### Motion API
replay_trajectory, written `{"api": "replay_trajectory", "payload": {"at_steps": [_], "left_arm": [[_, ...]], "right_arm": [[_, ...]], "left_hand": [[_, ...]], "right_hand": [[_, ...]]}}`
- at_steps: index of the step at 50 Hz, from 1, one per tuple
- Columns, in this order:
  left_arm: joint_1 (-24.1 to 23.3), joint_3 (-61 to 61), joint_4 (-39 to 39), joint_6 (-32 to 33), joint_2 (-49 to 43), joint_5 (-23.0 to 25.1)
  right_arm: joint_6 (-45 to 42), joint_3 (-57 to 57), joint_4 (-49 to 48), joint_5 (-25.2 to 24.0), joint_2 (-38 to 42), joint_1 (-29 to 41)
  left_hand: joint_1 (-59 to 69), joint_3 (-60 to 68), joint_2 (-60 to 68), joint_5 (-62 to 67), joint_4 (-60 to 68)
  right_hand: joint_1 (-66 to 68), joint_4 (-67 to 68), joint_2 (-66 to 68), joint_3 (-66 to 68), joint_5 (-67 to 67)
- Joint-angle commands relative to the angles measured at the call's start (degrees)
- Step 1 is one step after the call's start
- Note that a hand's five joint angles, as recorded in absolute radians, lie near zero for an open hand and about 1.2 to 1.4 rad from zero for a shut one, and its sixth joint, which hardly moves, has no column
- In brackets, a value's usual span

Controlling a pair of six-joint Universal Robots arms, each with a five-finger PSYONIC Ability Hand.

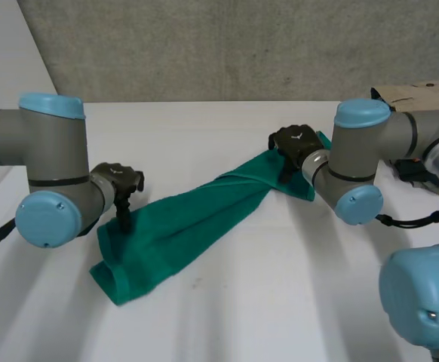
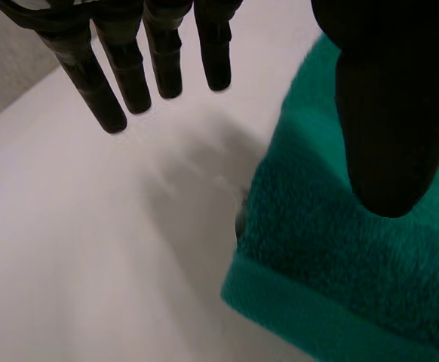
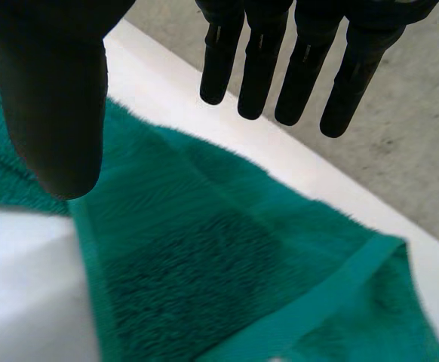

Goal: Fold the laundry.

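Note:
A green towel (image 1: pixel 182 226) lies bunched in a long diagonal strip across the white table (image 1: pixel 227 317). My left hand (image 1: pixel 121 185) hovers over the towel's near left end. In the left wrist view its fingers (image 2: pixel 129 68) hang straight above bare table and its thumb (image 2: pixel 389 128) is over the towel (image 2: pixel 348 249), holding nothing. My right hand (image 1: pixel 295 143) is above the towel's far right end. In the right wrist view its fingers (image 3: pixel 295 60) are straight and spread from the thumb (image 3: pixel 53 98), above a hemmed corner of the towel (image 3: pixel 219 264).
A beige cloth (image 1: pixel 419 94) lies at the table's far right, behind my right arm. A grey wall (image 1: pixel 227 45) runs along the table's far edge. Bare table lies in front of the towel.

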Motion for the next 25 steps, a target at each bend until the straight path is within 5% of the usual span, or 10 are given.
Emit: {"api": "replay_trajectory", "payload": {"at_steps": [1,3,6,7,14,25], "left_arm": [[-0.34,1.10,-0.14,0.18,-1.45,-0.53],[-0.34,0.93,0.12,0.09,-1.28,-0.44],[-0.34,0.93,0.38,0.17,-1.19,-0.36],[-0.34,0.93,0.65,0.44,-1.01,-0.44],[-0.25,1.01,0.82,0.26,1.88,-0.62],[0.01,-3.19,1.62,-0.62,22.25,-0.01]], "right_arm": [[1.79,-4.08,1.11,-1.03,4.48,-0.18],[2.32,-4.16,0.76,-1.29,4.84,-0.27],[3.20,-4.34,-0.56,-1.12,4.93,-0.44],[3.64,-4.34,-1.61,-0.94,4.66,-0.62],[3.99,-2.41,-3.64,-0.15,-1.04,-0.36],[1.54,11.29,-3.81,-0.50,-21.16,-1.76]], "left_hand": [[18.90,19.64,19.25,19.46,19.60],[35.79,36.54,36.15,36.36,36.50],[59.02,59.76,59.38,59.59,59.73],[59.11,59.85,59.46,59.67,59.81],[59.11,59.85,59.46,59.67,59.81],[59.11,59.85,59.46,59.67,59.81]], "right_hand": [[8.70,9.12,9.22,8.99,10.33],[11.55,11.97,12.07,11.84,13.18],[38.56,38.98,39.09,38.86,40.20],[49.66,50.08,50.19,49.96,51.30],[49.77,50.19,50.30,50.07,51.41],[49.77,50.19,50.30,50.07,51.41]]}}
